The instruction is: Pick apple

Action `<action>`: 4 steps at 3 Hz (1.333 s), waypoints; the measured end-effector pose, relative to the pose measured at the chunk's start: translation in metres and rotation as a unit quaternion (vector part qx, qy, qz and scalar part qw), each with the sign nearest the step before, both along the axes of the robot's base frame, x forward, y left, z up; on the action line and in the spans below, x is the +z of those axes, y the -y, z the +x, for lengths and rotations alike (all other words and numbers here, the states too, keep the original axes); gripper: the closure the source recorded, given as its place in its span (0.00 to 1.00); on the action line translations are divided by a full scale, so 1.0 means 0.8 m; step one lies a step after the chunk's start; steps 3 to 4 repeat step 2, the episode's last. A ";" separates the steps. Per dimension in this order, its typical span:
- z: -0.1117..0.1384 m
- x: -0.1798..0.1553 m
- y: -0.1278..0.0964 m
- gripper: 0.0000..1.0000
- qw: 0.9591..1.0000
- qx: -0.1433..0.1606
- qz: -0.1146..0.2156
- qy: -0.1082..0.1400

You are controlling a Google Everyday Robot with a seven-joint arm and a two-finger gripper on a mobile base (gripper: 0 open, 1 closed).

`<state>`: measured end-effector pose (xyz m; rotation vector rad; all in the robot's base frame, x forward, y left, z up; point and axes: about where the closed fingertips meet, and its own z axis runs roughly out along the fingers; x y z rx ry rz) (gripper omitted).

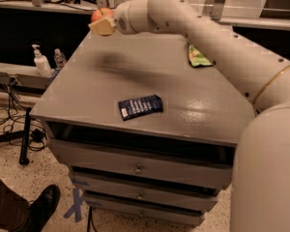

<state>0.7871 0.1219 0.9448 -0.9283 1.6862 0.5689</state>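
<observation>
Locating the gripper [101, 23]: where does it sit? (Student)

At the upper left, at the end of the arm [217, 42], raised above the far left corner of the cabinet [87, 95] top. (Tutor)

How do the fingers stand? (Student)

Closed on the apple [99, 14]. One cream pad [103, 28] faces the camera, and the red-orange fruit shows just above and behind it, touching it. The second finger is hidden. (Tutor)

So the apple is off the surface? (Student)

Yes: it is held in the air, apart from the cabinet top, with a blurred shadow [111, 62] on the grey surface below. (Tutor)

What lies on the top? (Student)

A dark blue packet [140, 106], flat near the front edge and well apart from the apple. A green bag [198, 57] lies at the far right, partly covered by the arm. (Tutor)

And around the cabinet? (Student)

Drawers [140, 168] fill the front face. A pump bottle [40, 62] and a smaller bottle [60, 58] stand on a ledge to the left. Cables [5, 124] run over the floor, and a dark shoe [41, 209] shows at the lower left. (Tutor)
</observation>
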 end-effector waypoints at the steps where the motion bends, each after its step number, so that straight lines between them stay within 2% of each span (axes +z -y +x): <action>1: -0.045 0.011 0.027 1.00 1.000 0.021 0.016 -0.006; 4: -0.046 0.012 0.033 1.00 1.000 0.019 0.020 -0.007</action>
